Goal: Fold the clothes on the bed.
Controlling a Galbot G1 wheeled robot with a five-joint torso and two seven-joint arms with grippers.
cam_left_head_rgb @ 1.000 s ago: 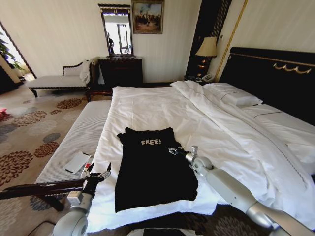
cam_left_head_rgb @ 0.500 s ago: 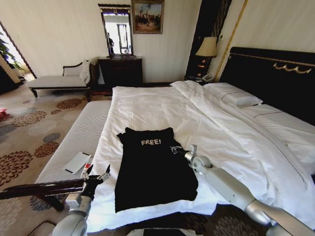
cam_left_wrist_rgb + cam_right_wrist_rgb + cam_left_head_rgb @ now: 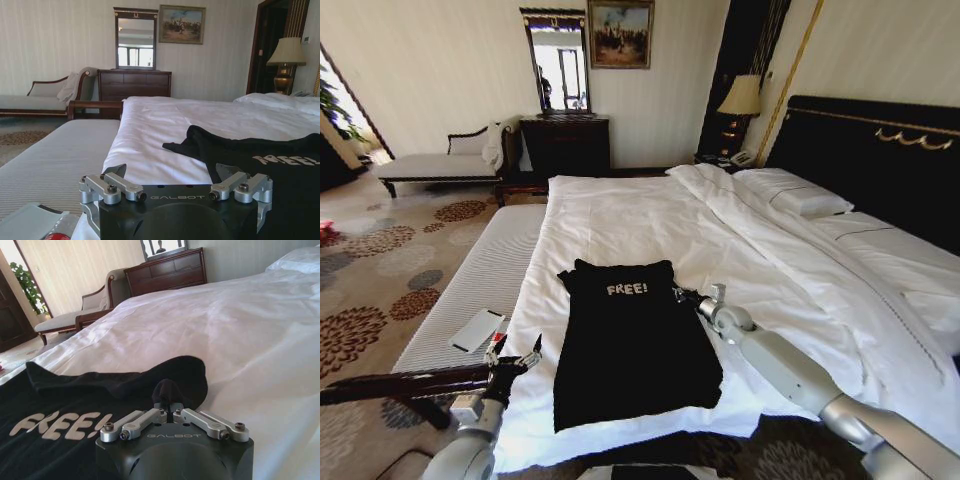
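Lettering "FREE!" reads in white across the chest of the black T-shirt (image 3: 630,345), which lies flat on the white duvet (image 3: 650,215) near the foot end of the bed (image 3: 880,130), collar toward the dresser. "GALBOT" is printed on the body of each hand in both wrist views.

Right hand (image 3: 682,295): at the shirt's right sleeve. In the right wrist view its fingers (image 3: 167,407) are drawn together on a small pinched-up fold of black fabric at the sleeve edge, so it is clamped on the T-shirt (image 3: 115,405).

Left hand (image 3: 512,354): just off the bed's left edge, beside the lower left of the shirt, above a grey striped bench (image 3: 470,290). Fingers (image 3: 116,171) spread wide apart, gripping nothing, not touching the T-shirt (image 3: 240,150).

A flat white rectangular object (image 3: 478,329) lies on the bench near the left hand.
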